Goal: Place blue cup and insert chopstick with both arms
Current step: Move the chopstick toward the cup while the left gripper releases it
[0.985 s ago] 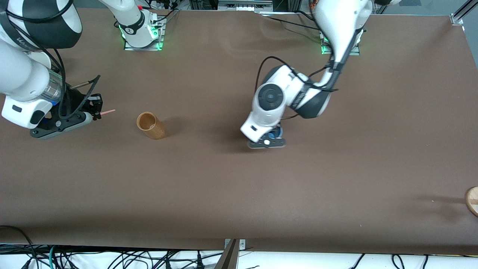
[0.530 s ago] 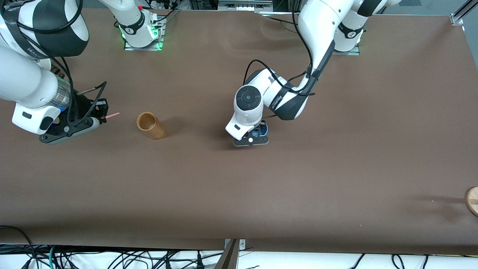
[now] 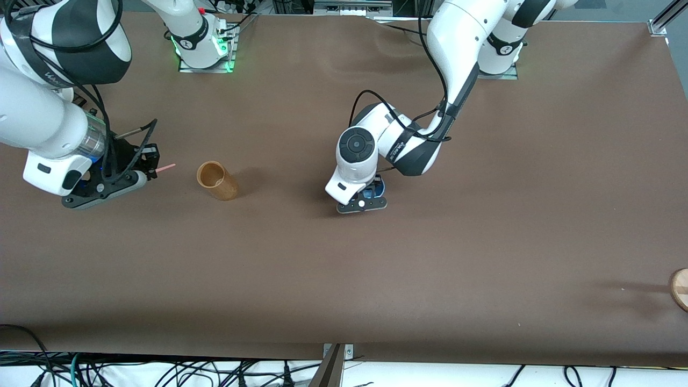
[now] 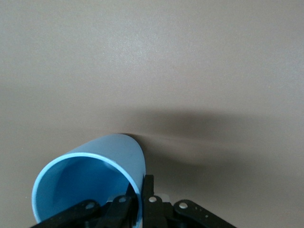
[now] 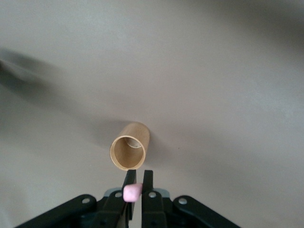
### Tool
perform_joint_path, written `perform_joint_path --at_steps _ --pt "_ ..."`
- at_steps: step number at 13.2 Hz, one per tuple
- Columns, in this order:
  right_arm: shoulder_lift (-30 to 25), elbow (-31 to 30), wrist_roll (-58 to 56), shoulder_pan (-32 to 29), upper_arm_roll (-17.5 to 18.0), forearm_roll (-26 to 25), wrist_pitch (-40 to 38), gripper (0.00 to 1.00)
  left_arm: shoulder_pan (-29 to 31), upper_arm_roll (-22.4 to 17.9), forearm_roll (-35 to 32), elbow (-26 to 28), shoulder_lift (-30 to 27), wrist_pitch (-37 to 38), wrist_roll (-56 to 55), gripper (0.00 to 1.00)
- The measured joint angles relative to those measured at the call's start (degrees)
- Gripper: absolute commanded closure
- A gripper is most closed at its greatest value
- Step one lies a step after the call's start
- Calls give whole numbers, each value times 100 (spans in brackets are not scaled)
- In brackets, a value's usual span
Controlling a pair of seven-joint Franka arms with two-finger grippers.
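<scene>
Left pincer (image 4: 137, 209) pinches the blue cup's (image 4: 90, 183) rim mid-table — right pincer (image 5: 135, 190) clamps the chopstick (image 5: 132, 192).

left end effector (image 4: 139, 203) | clamped on blue cup (image 4: 95, 183) rim | above table (image 4: 190, 71)

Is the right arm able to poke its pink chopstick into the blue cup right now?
Probably not yet: the right gripper holds the chopstick beside the bamboo holder, apart from the blue cup in the left gripper.
</scene>
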State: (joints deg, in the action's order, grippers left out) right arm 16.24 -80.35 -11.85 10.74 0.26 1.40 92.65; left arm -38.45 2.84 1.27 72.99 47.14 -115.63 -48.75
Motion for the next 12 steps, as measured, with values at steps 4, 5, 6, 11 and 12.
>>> perform_joint_path --at_steps 4,5,6,11,12 --pt "34 0 1 7 6 63 84 100 0 -2 0 -57 0 0 -12 9" --pt "54 1 1 8 7 66 118 100 0 -1 0 -77 0 0 -14 0" --pt "80 1 6 18 15 71 151 100 0 -1 0 -100 -2 -1 -14 0" --pt "252 3 903 539 40 94 592 100 125 -32 357 -313 -476 228 -35 0" --pt "301 4 1218 707 46 97 726 100 227 -48 357 -336 -717 512 -35 0"
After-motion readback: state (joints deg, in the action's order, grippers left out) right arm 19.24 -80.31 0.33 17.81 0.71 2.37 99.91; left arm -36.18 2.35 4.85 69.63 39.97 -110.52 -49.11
